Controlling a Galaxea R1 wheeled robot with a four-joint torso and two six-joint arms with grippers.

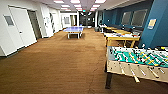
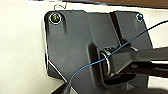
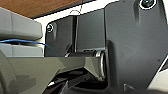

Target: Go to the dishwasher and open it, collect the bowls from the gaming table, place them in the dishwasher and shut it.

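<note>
From the head view, the robot faces down a long game room with a brown wood-look floor (image 1: 62,65). The table-football table with a green field, pale wooden sides and rods with handles (image 1: 137,62) stands close on the robot's right, one long side turned toward the open floor, with rod handles sticking out. This is the gaming table of the task, but whether any bowls sit on it cannot be made out. Farther down the same side, a row of yellow-framed tables (image 1: 122,37) lines the blue wall (image 1: 157,22), which keeps the middle of the room free as a driving lane. A blue table-tennis table (image 1: 73,30) stands well ahead in that lane. White double doors (image 1: 21,27) are set in the left wall. No steel-fronted dishwasher appears in this stretch of room.

In the left wrist view, the robot's own dark plate sits against a pale body panel, with a thin blue cable (image 2: 100,61) looping across it. The arm looks folded in, likely for travel. The state of the left tool cannot be told.

The right wrist view also looks onto dark robot parts, with a strip of brown floor behind, which suggests the same tucked carriage. The right tool's state cannot be told either.
</note>
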